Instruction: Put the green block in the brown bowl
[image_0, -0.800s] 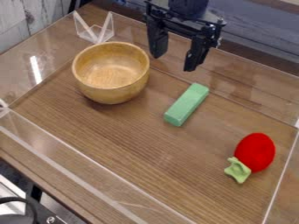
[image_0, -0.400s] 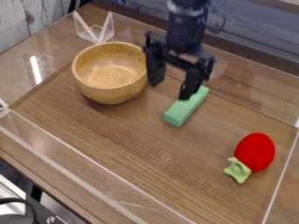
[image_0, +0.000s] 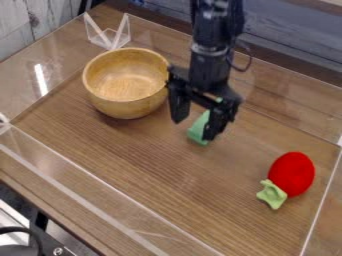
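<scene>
Green block (image_0: 201, 128) flat on bench (image_0: 120, 170), centre frame, right of brown bowl (image_0: 128, 83). Tool (image_0: 203, 116) released, fingers straddling block, pointing down. Grasp step in hand. Next: clench, lift, carry up-left over bowl.

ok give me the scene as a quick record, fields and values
gripper: open, pointing down, fingers either side of the green block
green block: on the table, partly hidden by the gripper, not lifted
brown bowl: left of the block, nothing visible inside
red object: near the right edge, green piece at its base
table: wood, clear walls around it
task state: block not yet in the bowl
</scene>
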